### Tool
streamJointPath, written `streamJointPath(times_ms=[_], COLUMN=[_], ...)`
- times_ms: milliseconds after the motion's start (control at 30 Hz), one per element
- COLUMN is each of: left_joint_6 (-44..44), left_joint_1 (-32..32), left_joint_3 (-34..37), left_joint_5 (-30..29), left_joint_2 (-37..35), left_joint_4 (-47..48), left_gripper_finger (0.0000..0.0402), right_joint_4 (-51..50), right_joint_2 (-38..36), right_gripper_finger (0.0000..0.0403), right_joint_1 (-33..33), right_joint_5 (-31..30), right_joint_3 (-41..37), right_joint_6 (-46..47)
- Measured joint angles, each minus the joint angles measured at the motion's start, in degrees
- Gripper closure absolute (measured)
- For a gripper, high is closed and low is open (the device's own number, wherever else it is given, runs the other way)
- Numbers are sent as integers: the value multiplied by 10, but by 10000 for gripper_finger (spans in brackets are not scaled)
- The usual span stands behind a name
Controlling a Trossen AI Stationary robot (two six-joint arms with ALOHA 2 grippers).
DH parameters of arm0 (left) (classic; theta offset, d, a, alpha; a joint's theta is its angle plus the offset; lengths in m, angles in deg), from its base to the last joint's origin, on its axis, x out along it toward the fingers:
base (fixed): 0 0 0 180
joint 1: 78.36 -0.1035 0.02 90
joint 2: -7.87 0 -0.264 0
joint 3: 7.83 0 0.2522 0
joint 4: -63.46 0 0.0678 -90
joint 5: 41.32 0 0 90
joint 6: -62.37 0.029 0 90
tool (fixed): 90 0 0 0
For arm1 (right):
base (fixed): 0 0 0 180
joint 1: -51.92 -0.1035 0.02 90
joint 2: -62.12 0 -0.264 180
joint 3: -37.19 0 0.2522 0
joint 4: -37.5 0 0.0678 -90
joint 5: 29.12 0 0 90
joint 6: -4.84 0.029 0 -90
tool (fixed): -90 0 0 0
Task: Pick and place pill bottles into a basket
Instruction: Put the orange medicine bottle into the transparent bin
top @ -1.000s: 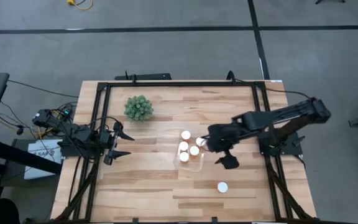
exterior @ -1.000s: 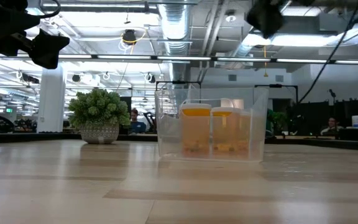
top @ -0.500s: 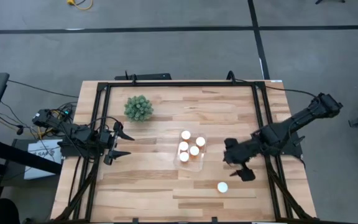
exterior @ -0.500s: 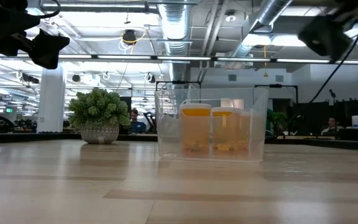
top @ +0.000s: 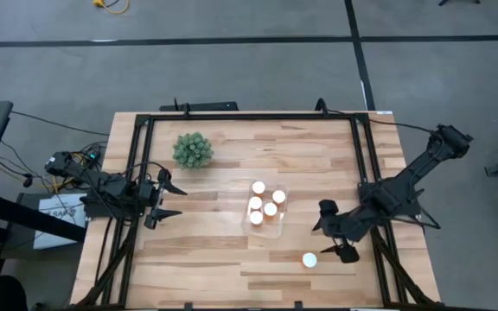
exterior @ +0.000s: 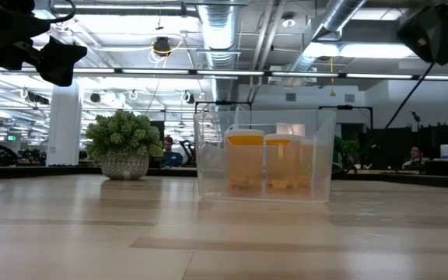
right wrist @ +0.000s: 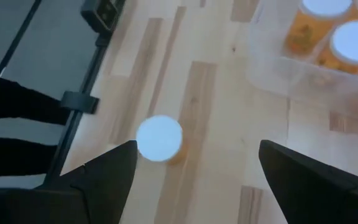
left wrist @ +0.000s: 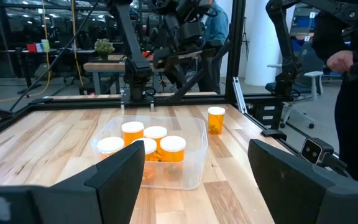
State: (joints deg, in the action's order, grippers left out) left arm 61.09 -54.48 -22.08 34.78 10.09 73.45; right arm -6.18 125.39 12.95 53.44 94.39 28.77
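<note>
Beside lone bottle (top: 309,259), right pincer (top: 336,241) open

We see a grey floor (top: 232,69) crossed by dark lines around the wooden table (top: 223,259); beyond it, bright ceiling lights (exterior: 341,48), ducts (exterior: 216,23) and a white pillar (exterior: 63,117).

Overhead, table-level and wrist views

A round green spiky plant (top: 192,149) sits at the upper left of the pale wooden plank bench (top: 214,268) in the high view. The low view shows it at left in a woven grey pot (exterior: 125,166). At the right edge of the left wrist view stands a person in dark clothing (left wrist: 353,93).
</note>
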Motion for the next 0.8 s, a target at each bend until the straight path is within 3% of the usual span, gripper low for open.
streamJointPath(times_ms=[300, 433, 800], left_joint_6=[0, 0, 0], left_joint_1=[0, 0, 0], left_joint_3=[0, 0, 0], left_joint_5=[0, 0, 0], left_joint_2=[0, 0, 0], left_joint_4=[0, 0, 0], left_gripper_finger=[125, 125, 125], right_joint_4=[5, 22, 35], right_joint_2=[40, 49, 54], right_gripper_finger=[73, 74, 74], right_joint_1=[0, -19, -22], right_joint_5=[13, 57, 61], right_joint_3=[0, 0, -17], right_joint_6=[12, -76, -184])
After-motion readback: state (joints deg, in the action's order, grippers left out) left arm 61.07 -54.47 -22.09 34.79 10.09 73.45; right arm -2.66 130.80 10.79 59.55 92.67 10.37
